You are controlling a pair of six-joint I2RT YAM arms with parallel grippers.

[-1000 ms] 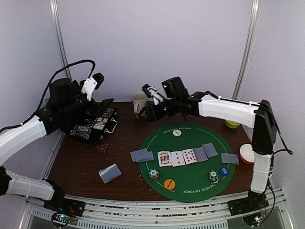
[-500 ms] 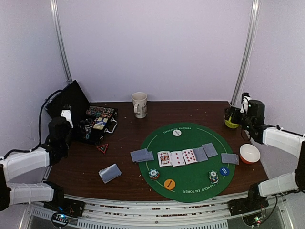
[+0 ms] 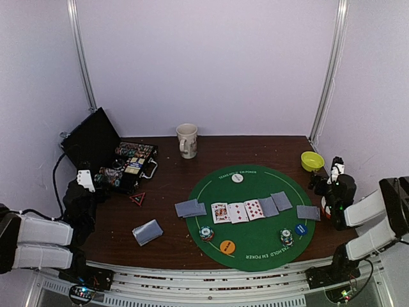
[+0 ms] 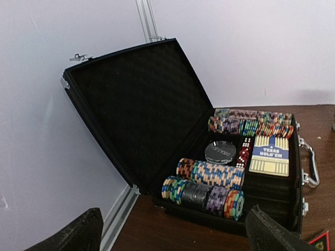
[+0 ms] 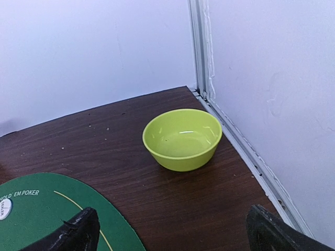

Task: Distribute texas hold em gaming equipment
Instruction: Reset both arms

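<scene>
On the dark brown wooden table (image 3: 172,192), a round green felt poker mat (image 3: 250,189) lies right of centre, and an open black chip case (image 4: 136,104) stands at the far left. My left claw (image 4: 170,238) hangs released and empty, facing that case. My right claw (image 5: 170,232) gapes empty near a yellow-green plastic bowl (image 5: 182,138). Five grey-blue-backed playing cards (image 3: 249,210) line the mat's middle, three face up. More lie face down at its left edge, at its right edge and off it on the table. Two striped poker-chip stacks (image 3: 206,233) stand on the mat's near side, with an orange button disc (image 3: 227,246) between them, a blue button disc (image 3: 300,229) beside the right stack and a white button disc (image 3: 237,178) at the far rim.
</scene>
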